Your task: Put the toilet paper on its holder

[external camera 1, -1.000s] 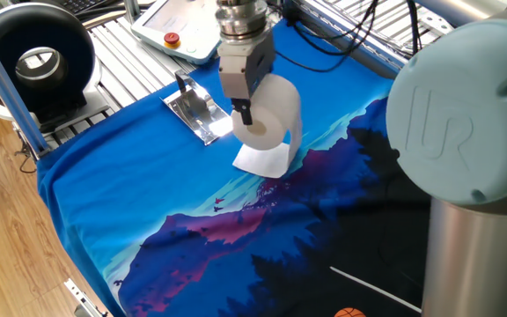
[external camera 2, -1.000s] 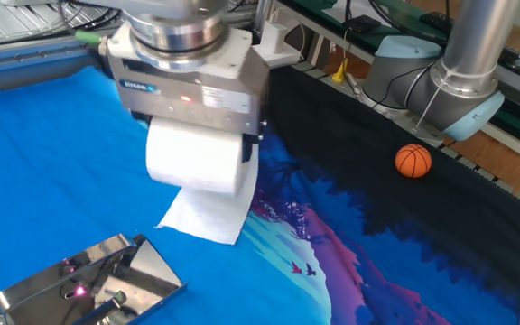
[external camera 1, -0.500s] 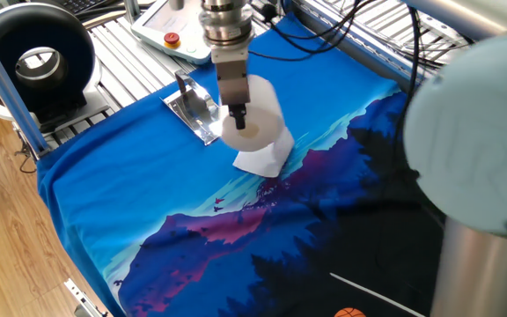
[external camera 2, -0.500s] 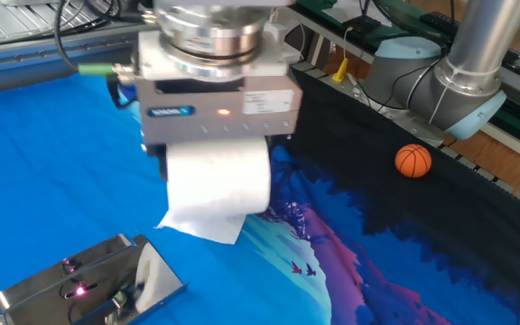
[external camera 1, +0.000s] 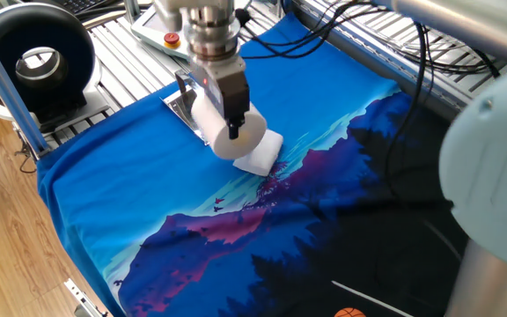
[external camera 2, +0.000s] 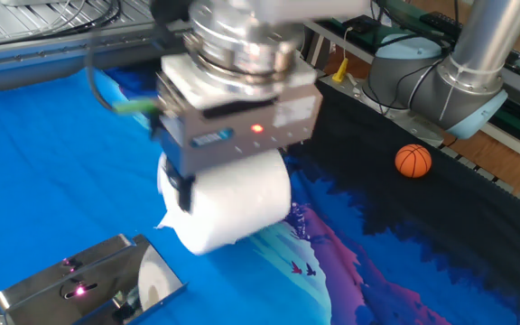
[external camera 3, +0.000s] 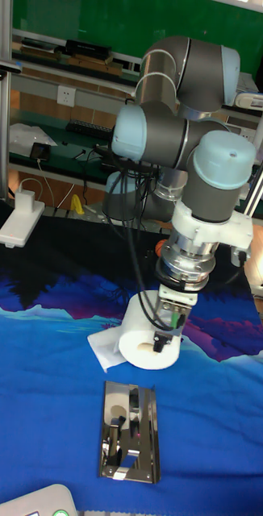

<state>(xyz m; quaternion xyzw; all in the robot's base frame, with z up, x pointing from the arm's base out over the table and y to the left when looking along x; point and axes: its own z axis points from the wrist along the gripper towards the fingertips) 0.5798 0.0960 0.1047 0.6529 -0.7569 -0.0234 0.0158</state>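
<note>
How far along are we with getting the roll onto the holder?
Done: the gripper has the toilet paper clamped, one finger in its core, and lifted off the blue cloth, with only the loose sheet trailing on it. In hand: the roll hangs tilted beside the holder, its open end facing it. Left: lining the core up with the holder's arm, sliding it on and releasing.

A: Any readable text?
B: None. The gripper (external camera 2: 233, 185) body has a small blue label strip beside a red light, too blurred to read.
A: Pendant?
B: No legible markings.
</note>
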